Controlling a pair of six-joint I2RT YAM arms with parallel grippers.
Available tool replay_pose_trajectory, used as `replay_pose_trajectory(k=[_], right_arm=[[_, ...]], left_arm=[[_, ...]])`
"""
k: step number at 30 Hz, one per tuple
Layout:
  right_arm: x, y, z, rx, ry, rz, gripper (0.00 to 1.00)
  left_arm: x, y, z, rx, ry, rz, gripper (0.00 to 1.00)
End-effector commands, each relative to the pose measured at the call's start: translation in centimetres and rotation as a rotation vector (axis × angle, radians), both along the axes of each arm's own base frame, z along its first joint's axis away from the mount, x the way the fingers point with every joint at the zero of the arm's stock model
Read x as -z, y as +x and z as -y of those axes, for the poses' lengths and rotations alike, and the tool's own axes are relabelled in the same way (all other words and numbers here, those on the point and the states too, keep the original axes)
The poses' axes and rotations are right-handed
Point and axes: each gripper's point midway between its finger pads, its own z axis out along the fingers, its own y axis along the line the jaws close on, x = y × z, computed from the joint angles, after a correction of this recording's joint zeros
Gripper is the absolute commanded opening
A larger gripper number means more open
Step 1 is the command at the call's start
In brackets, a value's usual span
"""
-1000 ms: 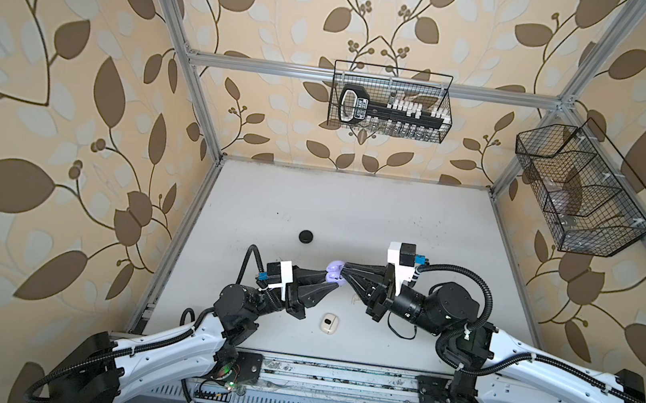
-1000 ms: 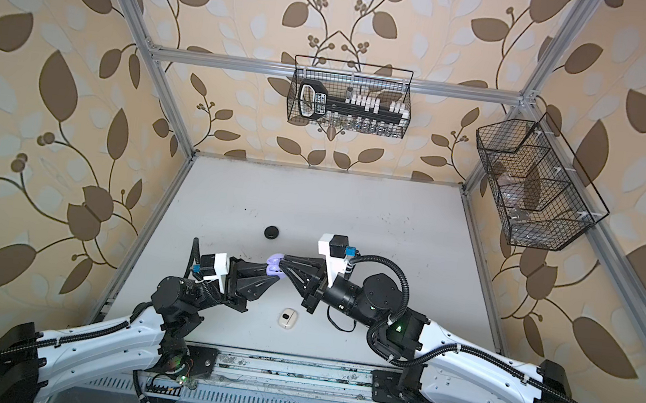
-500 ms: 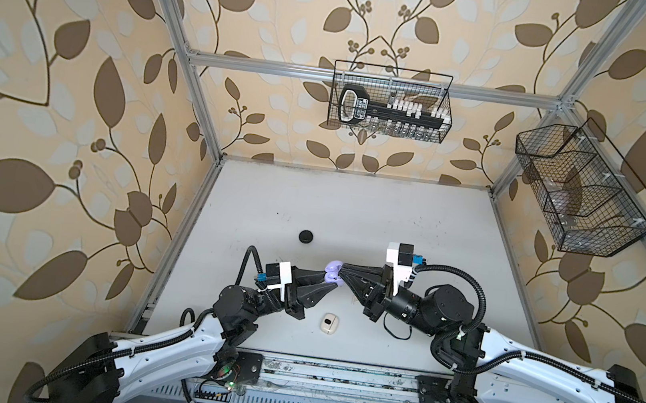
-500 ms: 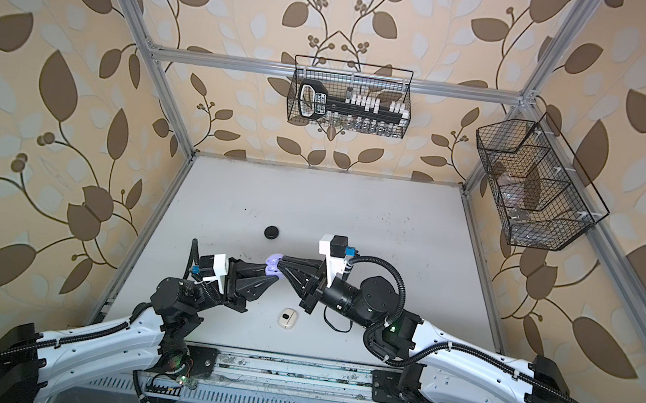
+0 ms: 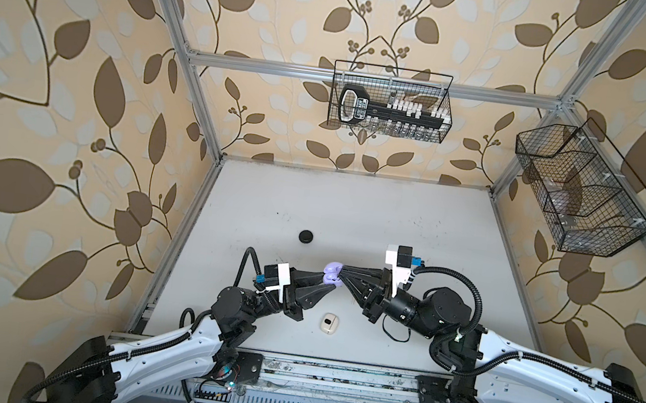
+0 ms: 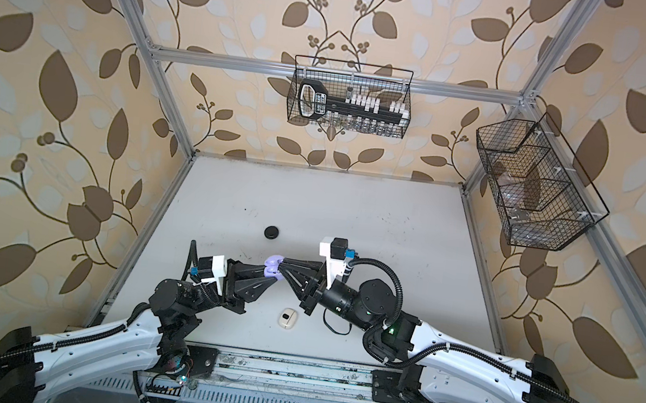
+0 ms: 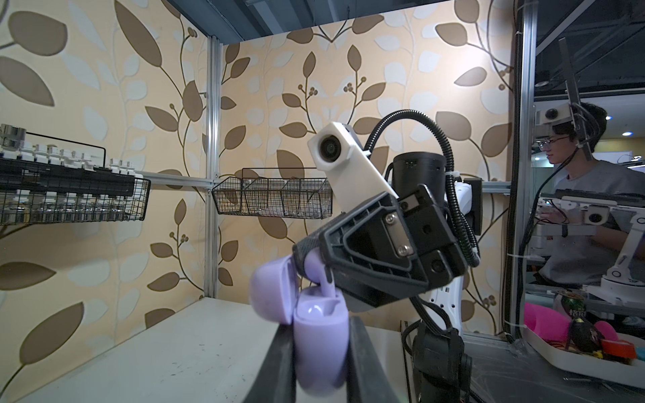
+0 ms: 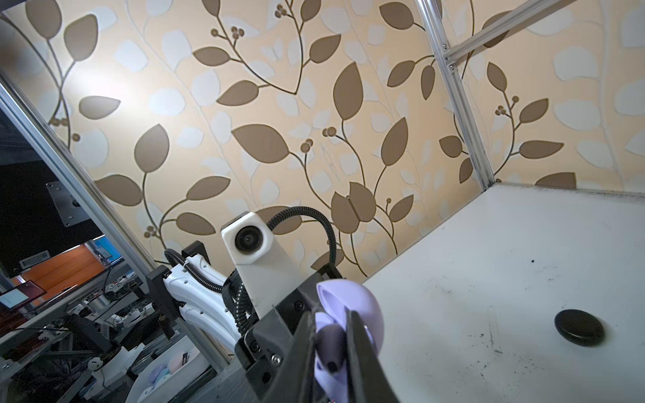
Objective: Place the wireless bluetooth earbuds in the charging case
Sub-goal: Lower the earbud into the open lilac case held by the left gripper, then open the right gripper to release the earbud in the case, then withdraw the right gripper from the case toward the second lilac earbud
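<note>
Left gripper [image 5: 328, 282] clamped on the open lavender case [image 7: 319, 349], mid-air over the near-centre table [image 5: 394, 219]. Right gripper [image 5: 341, 277] pinches the lavender earbud [image 7: 316, 270], its stem seemingly entering the socket (blurry). Risk: an off-axis push twists the case, or early release drops the bud.

Lavender case [image 7: 319, 345]: smooth plastic, satin finish, soft highlights on lid and body.
Lavender earbud [image 7: 312, 267]: the same smooth plastic, slightly glossier.
Left gripper [image 5: 324, 283] and right gripper [image 5: 341, 277]: black plastic, matt. The right one's fingertip [image 7: 303, 248] looks grainy.
Table [image 5: 353, 214]: white, matt, scuffed with dark specks.
Black case [image 5: 307, 236], far left of centre: smooth, low sheen.
Cream case [image 5: 328, 323], near: smooth plastic.
Wire baskets [image 7: 244, 202]: black coated metal.
Frame rails [image 5: 266, 66]: bare brushed aluminium.
Walls [image 5: 74, 96]: matt printed covering.
Arm shells [image 5: 168, 353]: glossy white plastic.
Cable conduit [image 7: 415, 113]: ribbed black plastic.
</note>
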Motion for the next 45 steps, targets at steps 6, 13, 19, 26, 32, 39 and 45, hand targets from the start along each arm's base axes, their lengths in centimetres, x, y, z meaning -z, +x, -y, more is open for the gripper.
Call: replay_pose_trajectory(k=[6, 13, 19, 26, 32, 39, 45], right_arm=[[2.4, 0.9, 0.1, 0.062, -0.119, 0.01, 0.24], [2.7, 1.5, 0.6, 0.106, -0.16, 0.027, 0.29], [2.6, 1.6, 0.7, 0.116, -0.17, 0.036, 0.38], [2.3, 2.0, 1.5, 0.157, -0.178, 0.046, 0.45], [2.4, 2.1, 1.7, 0.166, -0.179, 0.046, 0.46], [1.1, 1.7, 2.9, 0.175, -0.158, 0.06, 0.53], [0.2, 4.9, 8.6, 0.445, -0.231, -0.037, 0.6]], left_arm=[[-2.4, -1.9, -1.1, 0.023, -0.075, 0.112, 0.0], [-2.4, -2.1, -1.1, 0.029, -0.073, 0.116, 0.0], [-2.4, -2.3, -1.2, 0.029, -0.071, 0.116, 0.0], [-2.4, -2.3, -1.4, 0.025, -0.074, 0.118, 0.0], [-2.4, -2.2, -1.5, 0.016, -0.071, 0.115, 0.0], [-1.8, -1.9, -1.5, -0.033, -0.033, 0.149, 0.0], [-1.1, -0.7, -3.1, -0.184, -0.002, 0.146, 0.0]])
